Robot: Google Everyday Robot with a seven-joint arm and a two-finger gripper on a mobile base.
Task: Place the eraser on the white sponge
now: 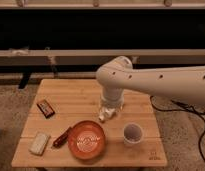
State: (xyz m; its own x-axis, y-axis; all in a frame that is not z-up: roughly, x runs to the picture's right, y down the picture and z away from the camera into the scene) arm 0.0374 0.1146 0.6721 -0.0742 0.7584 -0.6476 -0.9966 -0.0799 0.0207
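The eraser (45, 107) is a small dark block with orange edging, lying on the left side of the wooden table (71, 92). The white sponge (39, 142) is a cream pad near the table's front left corner, apart from the eraser. My gripper (107, 114) hangs from the white arm (146, 80) over the middle of the table, just behind the orange bowl, well to the right of the eraser and the sponge.
An orange bowl (86, 139) sits at the front middle. A reddish-brown stick (61, 137) lies between bowl and sponge. A white cup (132, 133) stands at the front right. A cable (183, 107) runs on the floor to the right.
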